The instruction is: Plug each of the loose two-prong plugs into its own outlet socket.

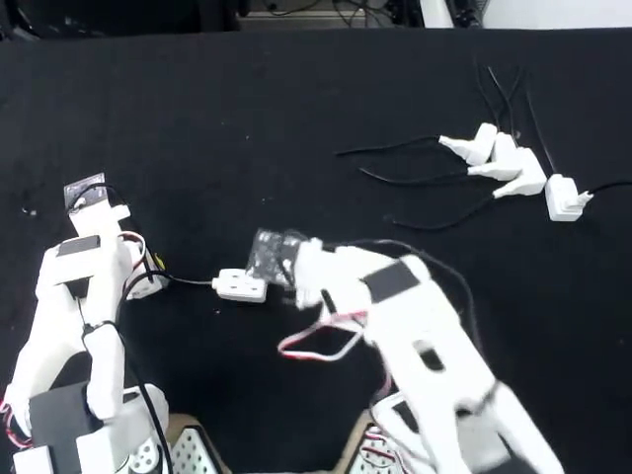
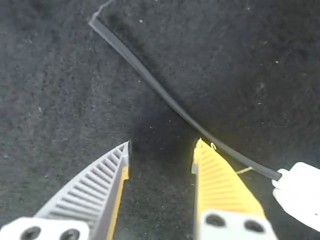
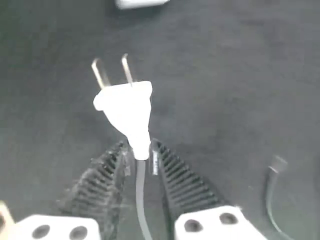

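Note:
A white two-prong plug (image 3: 125, 107) is held by its neck in my right gripper (image 3: 139, 147), which is shut on it with the prongs pointing away from the wrist. In the high view this gripper (image 1: 272, 257) hovers just right of the white outlet socket (image 1: 240, 286) at the table's middle. The socket's black cord (image 2: 165, 100) runs left and passes just outside the fingers of my open left gripper (image 2: 162, 145), which touches nothing. Several more white plugs (image 1: 504, 163) with black cords lie at the far right.
A white adapter block (image 1: 563, 197) sits beside the loose plugs at the right. A white piece (image 2: 300, 192) joins the cord near my left gripper. Black cloth (image 1: 247, 118) covers the table, with bare cloth across the back and middle.

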Action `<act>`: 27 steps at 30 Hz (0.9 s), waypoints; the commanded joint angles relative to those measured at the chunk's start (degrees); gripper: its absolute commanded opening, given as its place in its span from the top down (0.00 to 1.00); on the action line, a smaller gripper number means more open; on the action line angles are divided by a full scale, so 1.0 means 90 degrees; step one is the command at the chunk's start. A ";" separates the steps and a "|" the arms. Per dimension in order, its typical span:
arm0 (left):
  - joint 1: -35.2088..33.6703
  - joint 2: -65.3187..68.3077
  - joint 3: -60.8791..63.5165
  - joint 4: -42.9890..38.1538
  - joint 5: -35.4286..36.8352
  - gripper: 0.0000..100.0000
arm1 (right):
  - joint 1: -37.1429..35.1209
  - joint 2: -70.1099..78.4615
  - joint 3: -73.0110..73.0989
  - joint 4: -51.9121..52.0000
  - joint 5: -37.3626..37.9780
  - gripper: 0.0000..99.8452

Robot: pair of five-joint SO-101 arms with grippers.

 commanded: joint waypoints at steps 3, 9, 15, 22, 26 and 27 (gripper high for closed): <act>0.0015 -0.0879 -0.0054 0.0039 0.0107 0.79 | -0.0664 -0.1460 0.0005 -0.0596 -0.1534 0.99; 0.0015 -0.2862 0.0777 -0.0020 0.0469 0.79 | -0.1143 -0.0855 0.0044 -0.1729 -0.2374 0.99; 0.0024 -0.4786 0.1656 -0.0313 0.0518 0.79 | -0.1680 0.0190 0.0034 -0.2823 -0.2794 0.99; 0.0015 -0.6183 0.2252 -0.0293 0.0537 0.79 | -0.2100 0.1548 0.0034 -0.3858 -0.2862 0.99; 0.0015 -0.6857 0.2525 -0.0293 0.0518 0.79 | -0.2081 0.2017 0.0034 -0.4210 -0.2862 0.99; 0.0015 -0.7033 0.2593 -0.0293 0.0508 0.79 | -0.2081 0.2066 0.0034 -0.4230 -0.2862 0.99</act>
